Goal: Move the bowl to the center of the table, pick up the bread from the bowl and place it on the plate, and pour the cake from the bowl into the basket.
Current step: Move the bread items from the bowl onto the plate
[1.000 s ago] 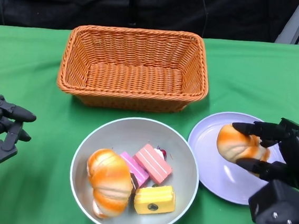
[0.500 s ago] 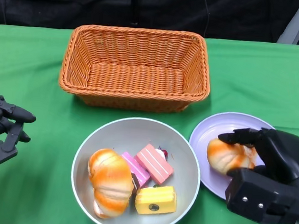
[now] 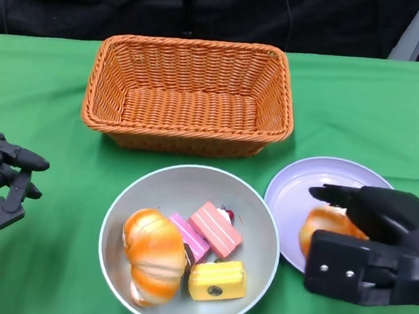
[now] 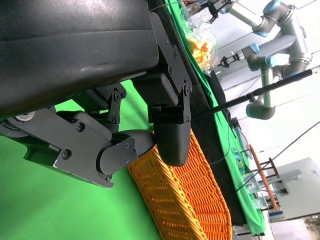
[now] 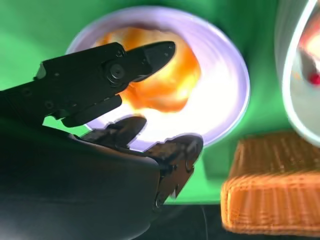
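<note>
Hiding much of the bread (image 3: 327,222) on the plate (image 3: 295,189), right robot hand (image 3: 368,243) releases it.

Basket (image 3: 189,96) at the back, bowl (image 3: 184,186) in front holding bread (image 3: 153,253) and cakes (image 3: 216,229), plate (image 3: 295,191) right with a roll (image 3: 323,222)
</note>
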Controlling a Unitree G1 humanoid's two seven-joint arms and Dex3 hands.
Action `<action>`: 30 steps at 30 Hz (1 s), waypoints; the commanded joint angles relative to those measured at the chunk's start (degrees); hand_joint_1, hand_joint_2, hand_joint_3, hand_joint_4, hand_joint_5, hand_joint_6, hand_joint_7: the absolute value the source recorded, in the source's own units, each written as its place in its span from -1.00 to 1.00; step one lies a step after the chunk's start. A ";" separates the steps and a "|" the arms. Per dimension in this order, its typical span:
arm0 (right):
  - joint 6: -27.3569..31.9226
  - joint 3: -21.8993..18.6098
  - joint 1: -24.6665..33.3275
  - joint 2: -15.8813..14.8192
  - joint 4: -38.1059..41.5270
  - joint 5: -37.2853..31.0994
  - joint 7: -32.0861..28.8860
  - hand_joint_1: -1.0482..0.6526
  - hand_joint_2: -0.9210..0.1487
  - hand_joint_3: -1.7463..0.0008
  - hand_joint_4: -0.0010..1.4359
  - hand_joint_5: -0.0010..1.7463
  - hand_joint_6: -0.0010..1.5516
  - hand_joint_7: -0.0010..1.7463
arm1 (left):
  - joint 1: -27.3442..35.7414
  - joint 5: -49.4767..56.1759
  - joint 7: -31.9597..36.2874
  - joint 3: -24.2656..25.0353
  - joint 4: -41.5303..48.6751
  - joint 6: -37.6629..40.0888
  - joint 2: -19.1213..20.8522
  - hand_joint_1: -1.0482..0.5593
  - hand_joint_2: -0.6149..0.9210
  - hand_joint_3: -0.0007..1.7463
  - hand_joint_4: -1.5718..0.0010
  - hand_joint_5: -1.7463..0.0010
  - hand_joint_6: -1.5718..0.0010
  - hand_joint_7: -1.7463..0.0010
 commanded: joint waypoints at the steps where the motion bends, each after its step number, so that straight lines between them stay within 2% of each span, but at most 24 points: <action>1: 3.25 1.23 0.13 -1.52 -3.87 -2.77 3.82 -0.65 -0.92 0.99 -0.69 -1.00 -0.87 -1.00 | -0.35 -0.26 0.03 0.33 0.46 -0.55 0.97 0.16 0.63 0.06 -0.04 -0.62 -0.09 -0.28; 9: 4.52 1.46 0.17 -1.31 -4.73 -3.67 4.97 -0.66 -0.92 1.00 -0.70 -1.00 -0.88 -1.00 | -0.35 -0.28 0.03 0.32 0.48 -0.56 0.98 0.16 0.61 0.09 -0.03 -0.63 -0.08 -0.30; 14: 5.40 0.86 0.56 -2.01 -8.86 -4.36 7.35 -0.70 -0.96 0.99 -0.73 -1.00 -0.90 -1.00 | -0.20 -0.76 -0.20 0.50 0.13 -0.12 0.92 0.16 0.64 0.05 -0.03 -0.65 -0.05 -0.33; 22: 3.37 -3.09 5.33 1.54 -18.98 1.43 2.17 -0.60 -0.87 1.00 -0.60 -0.95 -0.80 -0.97 | 0.36 -0.60 -0.21 0.29 -0.35 -0.36 1.14 0.19 0.64 0.09 0.00 -0.68 -0.02 -0.37; 30: 0.79 -5.24 7.29 2.01 -28.78 6.02 2.07 -0.64 -0.90 1.00 -0.48 -0.92 -0.73 -0.97 | 0.86 -0.65 -0.45 0.03 -1.29 -0.22 0.80 0.18 0.65 0.07 -0.01 -0.65 -0.02 -0.36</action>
